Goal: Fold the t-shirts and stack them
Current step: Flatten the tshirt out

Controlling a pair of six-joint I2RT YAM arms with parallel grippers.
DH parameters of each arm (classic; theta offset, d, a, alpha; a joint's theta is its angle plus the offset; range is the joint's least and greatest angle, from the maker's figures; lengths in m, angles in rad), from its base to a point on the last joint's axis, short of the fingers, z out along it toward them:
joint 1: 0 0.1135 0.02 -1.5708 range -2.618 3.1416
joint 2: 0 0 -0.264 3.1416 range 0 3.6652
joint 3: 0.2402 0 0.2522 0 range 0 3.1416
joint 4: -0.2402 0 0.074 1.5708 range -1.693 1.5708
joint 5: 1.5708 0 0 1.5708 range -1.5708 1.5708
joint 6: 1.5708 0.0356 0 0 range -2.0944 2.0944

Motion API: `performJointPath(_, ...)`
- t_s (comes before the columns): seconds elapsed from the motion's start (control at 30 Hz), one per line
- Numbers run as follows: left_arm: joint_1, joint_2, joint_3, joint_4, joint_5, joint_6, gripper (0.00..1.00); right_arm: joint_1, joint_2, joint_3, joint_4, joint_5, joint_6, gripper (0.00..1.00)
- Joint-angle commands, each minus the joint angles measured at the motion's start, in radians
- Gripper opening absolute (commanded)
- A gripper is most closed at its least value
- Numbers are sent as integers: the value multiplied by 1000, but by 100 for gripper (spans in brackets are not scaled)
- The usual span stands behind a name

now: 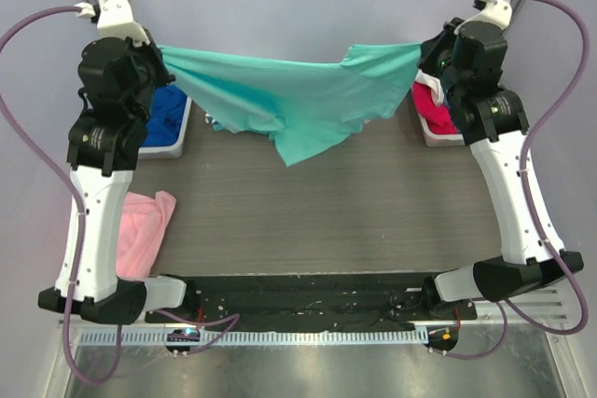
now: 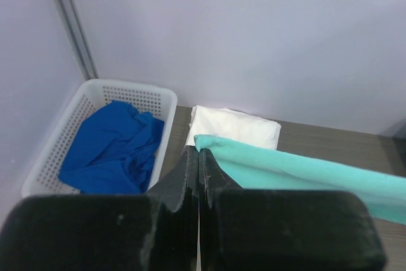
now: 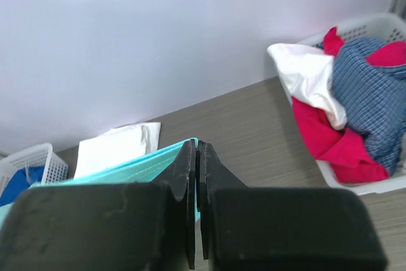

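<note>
count: 2 arms (image 1: 93,202) (image 1: 513,184); 2 baskets (image 1: 168,151) (image 1: 443,140); 1 mint tee (image 1: 298,100); 1 white tee (image 2: 235,128), folded; 1 blue tee (image 2: 111,147); 1 pink cloth (image 1: 140,226).

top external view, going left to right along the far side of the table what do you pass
left basket holding a blue t-shirt → mint-green t-shirt, stretched out above the table → right basket with red clothing

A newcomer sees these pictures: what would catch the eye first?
The mint-green t-shirt hangs stretched above the table between the left gripper and the right gripper, each shut on one edge. Below it lies a folded white t-shirt, with blue cloth in the left basket and red clothes in the right basket.
</note>
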Motion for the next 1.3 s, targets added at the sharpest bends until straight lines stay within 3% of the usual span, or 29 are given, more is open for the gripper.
performJointPath(0.0,7,-92,11,-87,-82,51,0,-5,-61,83,-55,114,-55,1)
performJointPath(0.2,7,-206,54,-175,-145,81,0,-5,-154,145,-73,165,-81,1)
performJointPath(0.37,8,-293,43,-249,-112,39,0,-3,-215,224,-133,159,-107,1)
performJointPath(0.53,7,-382,-154,-243,-73,-24,0,-5,-225,191,-138,151,-99,1)
performJointPath(0.73,7,-263,-314,-49,32,-37,0,-6,3,149,-52,119,-96,1)
performJointPath(0.93,13,-19,-206,71,72,-2,0,-20,209,292,-21,87,-98,1)
performJointPath(1.1,17,52,-5,31,99,9,0,-23,223,447,-63,55,-105,1)
performJointPath(1.27,17,-31,-36,4,112,-11,0,-23,96,354,-73,16,-98,1)
